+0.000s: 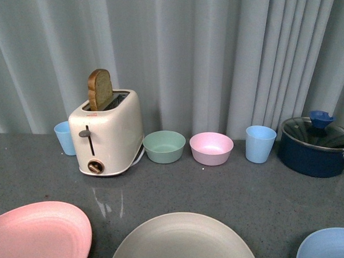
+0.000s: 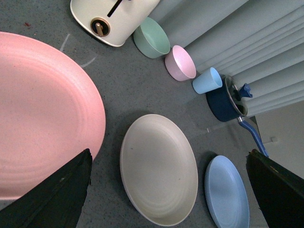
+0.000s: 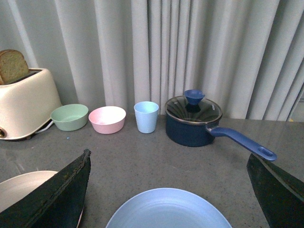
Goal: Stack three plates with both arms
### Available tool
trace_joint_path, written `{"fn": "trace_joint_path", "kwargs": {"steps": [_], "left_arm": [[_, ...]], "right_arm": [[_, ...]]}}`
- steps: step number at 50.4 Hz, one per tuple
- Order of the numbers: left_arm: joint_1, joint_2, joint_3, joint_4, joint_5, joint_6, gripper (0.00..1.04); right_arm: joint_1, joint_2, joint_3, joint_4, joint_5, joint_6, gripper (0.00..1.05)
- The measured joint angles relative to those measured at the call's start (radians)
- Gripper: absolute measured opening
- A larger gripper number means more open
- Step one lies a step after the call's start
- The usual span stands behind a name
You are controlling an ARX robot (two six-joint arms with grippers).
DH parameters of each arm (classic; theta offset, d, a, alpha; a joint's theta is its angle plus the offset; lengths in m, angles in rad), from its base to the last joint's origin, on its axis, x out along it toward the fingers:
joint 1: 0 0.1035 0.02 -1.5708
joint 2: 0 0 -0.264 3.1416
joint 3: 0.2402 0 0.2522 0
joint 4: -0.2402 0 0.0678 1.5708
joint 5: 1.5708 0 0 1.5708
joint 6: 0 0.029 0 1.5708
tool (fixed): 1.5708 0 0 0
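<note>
While the beige plate (image 2: 159, 166) lies untouched, the left tool (image 2: 168, 154) and right tool (image 3: 168, 154) both gape wide, empty.

Left gripper (image 2: 168, 153) spread wide, right gripper (image 3: 168, 154) likewise

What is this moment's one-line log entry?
stack: not started | pink plate, beige plate, blue plate: apart on counter | left gripper: open, empty | right gripper: open, empty

The front camera looks across the table (image 1: 260, 188) at the curtain (image 1: 214, 47). The left wrist camera looks steeply down from high up; the right wrist camera sits low, facing the curtain. All three share the beige plate (image 1: 182, 243), pink bowl (image 1: 211, 149) and saucepan (image 1: 313, 157).
</note>
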Motion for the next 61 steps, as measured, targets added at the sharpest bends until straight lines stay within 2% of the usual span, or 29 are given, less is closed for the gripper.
{"fn": "trace_joint_path", "kwargs": {"steps": [2, 4, 15, 20, 30, 40, 51, 61], "left_arm": [[0.033, 0.148, 0.033, 0.121, 0.0, 0.028, 0.98], [0.056, 0.267, 0.077, 0.175, 0.003, 0.068, 0.98], [0.11, 0.652, 0.335, 0.036, 0.05, 0.379, 0.98], [0.133, 0.775, 0.42, 0.034, 0.015, 0.468, 0.98], [0.171, 0.917, 0.531, -0.004, -0.099, 0.579, 0.98], [0.182, 0.973, 0.593, -0.097, -0.127, 0.684, 0.98], [0.172, 1.023, 0.627, -0.151, -0.2, 0.824, 0.98], [0.174, 1.041, 0.65, -0.182, -0.233, 0.845, 0.98]], "right_arm": [[0.0, 0.0, 0.0, 0.0, 0.0, 0.0, 0.97], [0.0, 0.0, 0.0, 0.0, 0.001, 0.0, 0.97], [0.0, 0.0, 0.0, 0.0, 0.001, 0.0, 0.97], [0.0, 0.0, 0.0, 0.0, 0.001, 0.0, 0.97], [0.0, 0.0, 0.0, 0.0, 0.001, 0.0, 0.97], [0.0, 0.0, 0.0, 0.0, 0.001, 0.0, 0.97], [0.0, 0.0, 0.0, 0.0, 0.001, 0.0, 0.97], [0.0, 0.0, 0.0, 0.0, 0.001, 0.0, 0.97]]}}
